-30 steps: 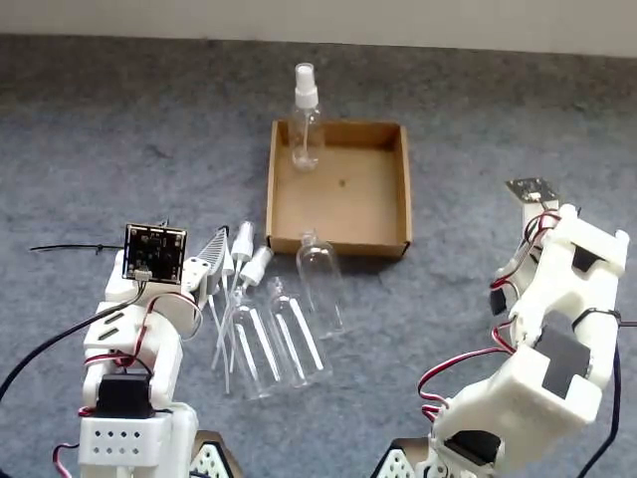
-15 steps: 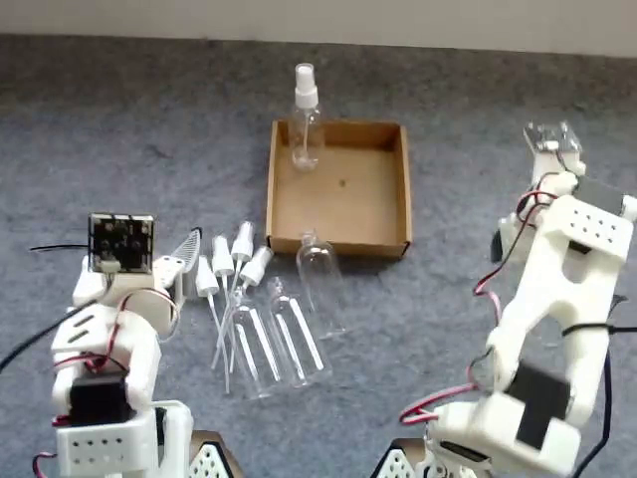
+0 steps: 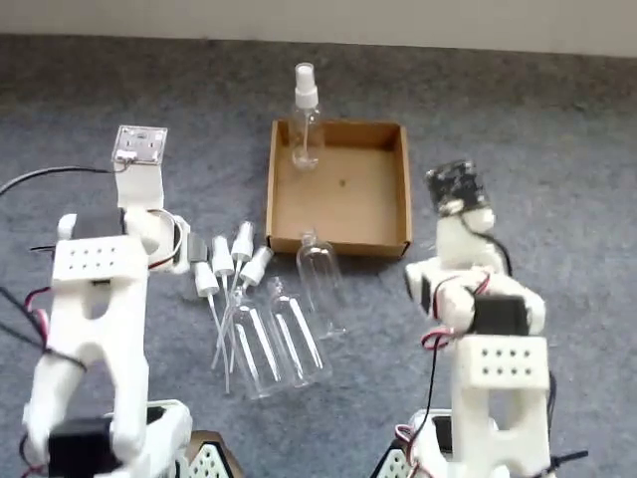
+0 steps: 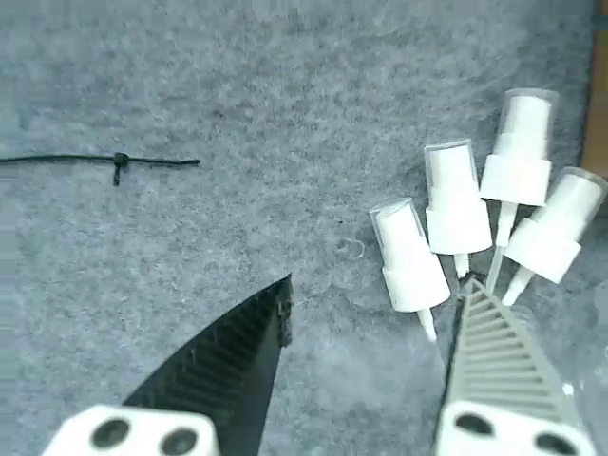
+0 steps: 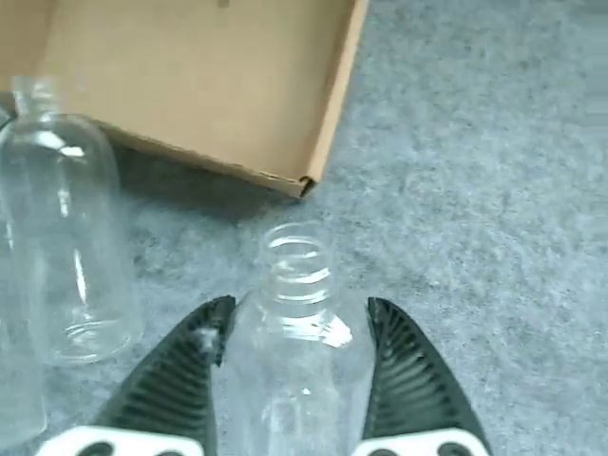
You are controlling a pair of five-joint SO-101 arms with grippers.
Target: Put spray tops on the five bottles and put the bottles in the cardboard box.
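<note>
Right tool (image 5: 299,310) grips a bottle (image 5: 302,366) near the cardboard box (image 5: 334,104) corner.

Clear bottle (image 5: 302,328) between right gripper (image 5: 299,309) fingers: lower body cut off by picture edge. Cardboard box (image 5: 190,85) cropped, far walls out of frame. Spray tops (image 4: 456,204): dip tubes partly hidden behind left gripper (image 4: 377,283) pale finger.

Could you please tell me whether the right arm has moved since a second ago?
Yes. In the high view the right arm has swung from the far right in toward the cardboard box, ending close beside it.
</note>
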